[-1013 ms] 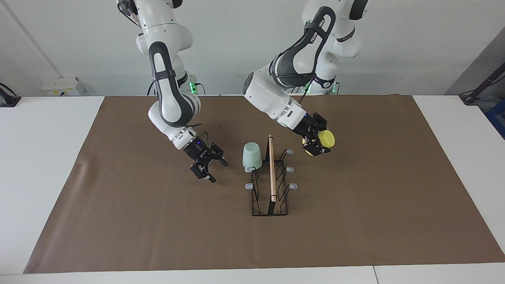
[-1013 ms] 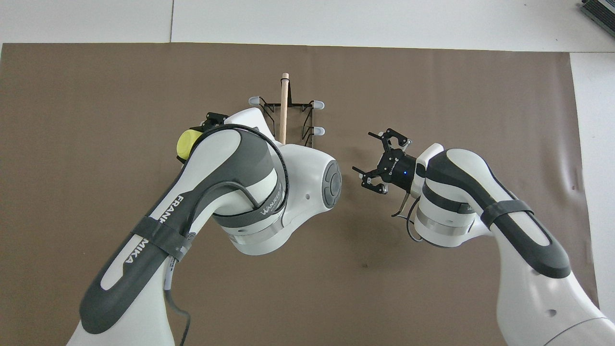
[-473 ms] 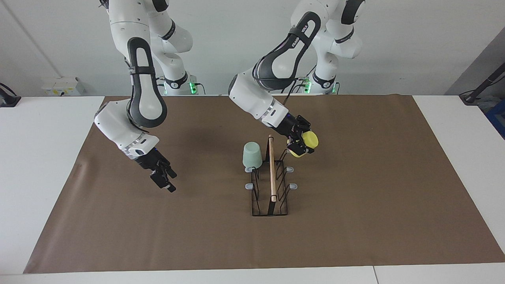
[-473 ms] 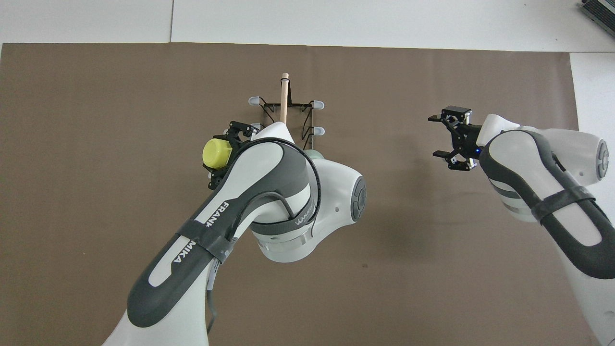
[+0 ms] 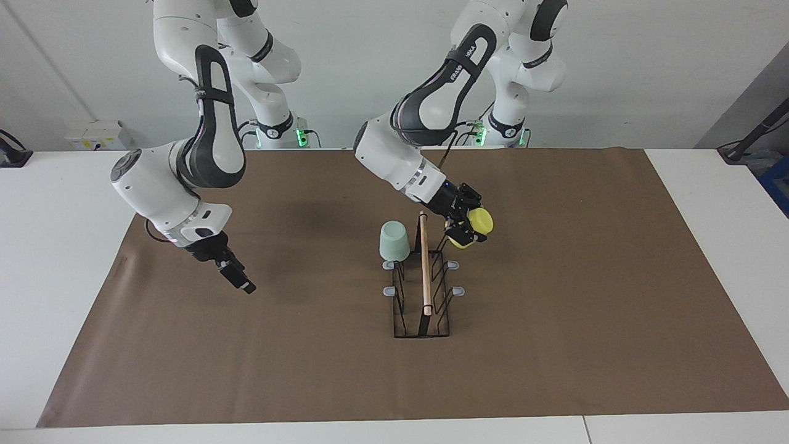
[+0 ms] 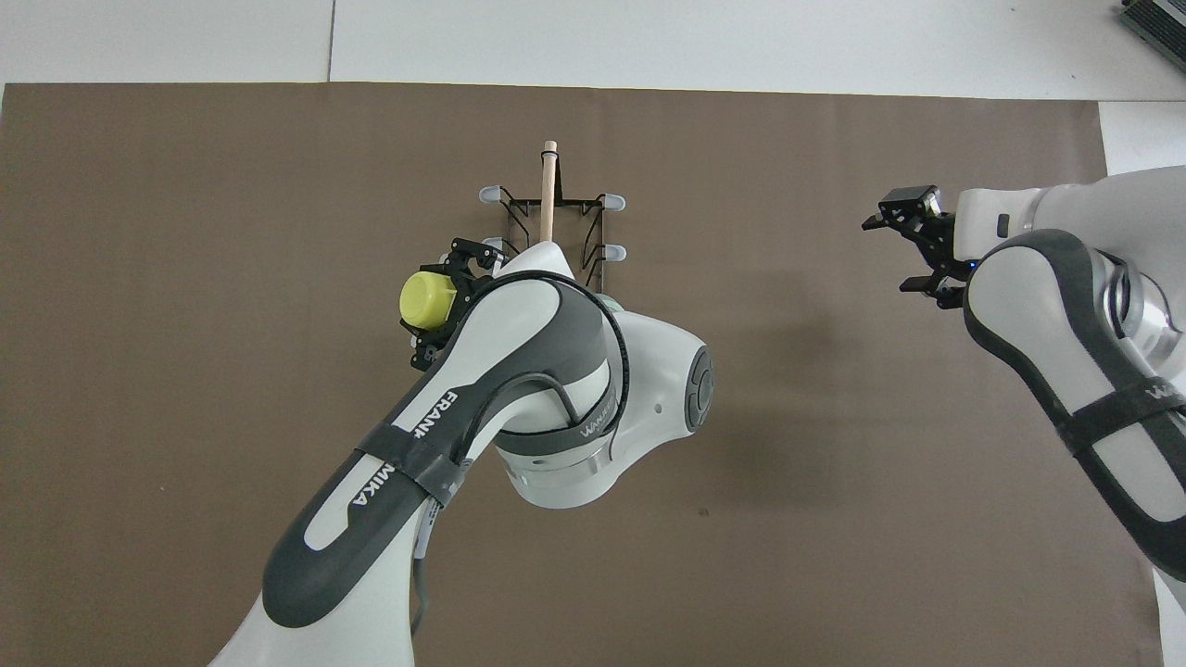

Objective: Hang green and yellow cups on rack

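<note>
Clamped left gripper [image 5: 463, 232] tilts yellow cup [image 5: 474, 227] over rack [image 5: 423, 290]

wall [image 5: 370, 74]: plain white | table [image 5: 68, 246]: white | mat [image 5: 555, 345]: brown, covers most of table | socket box [image 5: 98, 134]: white, at wall

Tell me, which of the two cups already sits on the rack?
The green cup, upside down on a prong of the rack; the left gripper holds the yellow cup.

green cup [image 5: 394, 241] blocking one rack [image 5: 423, 308] prong, five grey-tipped prongs bare, mat [image 5: 555, 320] around rack open
</note>
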